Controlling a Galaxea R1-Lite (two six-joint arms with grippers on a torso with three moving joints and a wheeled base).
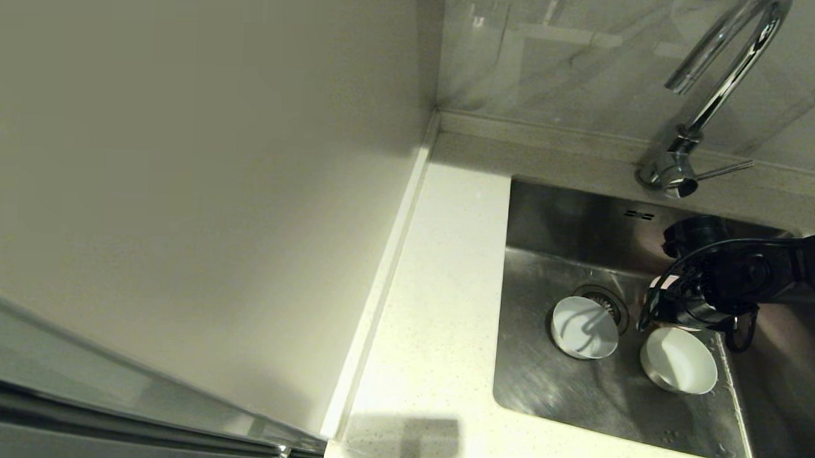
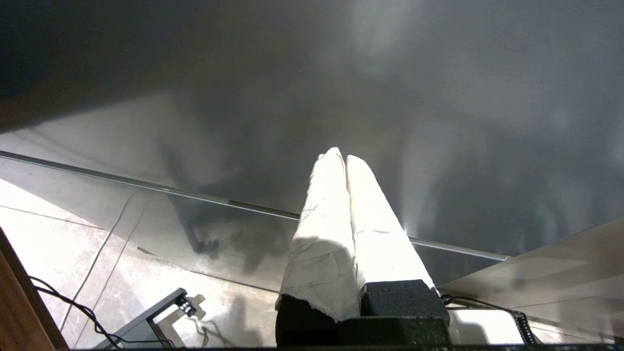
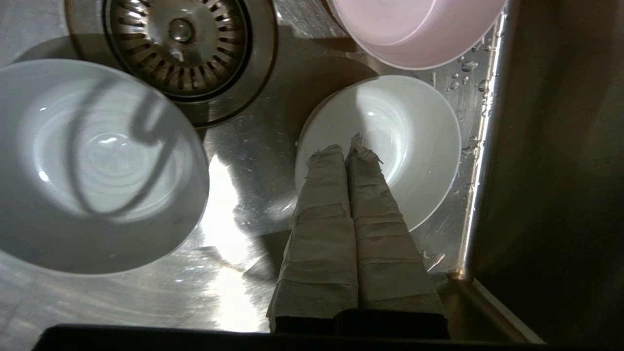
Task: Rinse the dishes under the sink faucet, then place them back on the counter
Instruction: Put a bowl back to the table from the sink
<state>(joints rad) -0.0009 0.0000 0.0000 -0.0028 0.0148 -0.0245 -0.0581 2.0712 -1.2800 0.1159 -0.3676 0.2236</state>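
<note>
Hanging inside the sink (image 1: 544,390), the right claw (image 3: 347,144) has its two taped fingers (image 3: 324,195) pressed together, nothing between them. Tips sit over the mint-white bowl (image 3: 409,146), which rests on the basin floor close to the sink's right wall. Cannot tell whether the tips touch the bowl.

Pale blue bowl (image 1: 584,328) stands upright on the basin floor, its edge overlapping the drain strainer (image 3: 180,44). Pink bowl (image 3: 414,34) lies just beyond the mint-white one, toward the back of the basin, largely hidden under the arm in the head view. All three bowls in the sink; none on the speckled table (image 1: 432,311).

Faucet (image 1: 710,97) rises behind the sink, spout turned left; no water stream seen.

Left claw (image 2: 345,158): fingers closed together, empty, away from the sink, above a tiled floor (image 2: 58,229).
</note>
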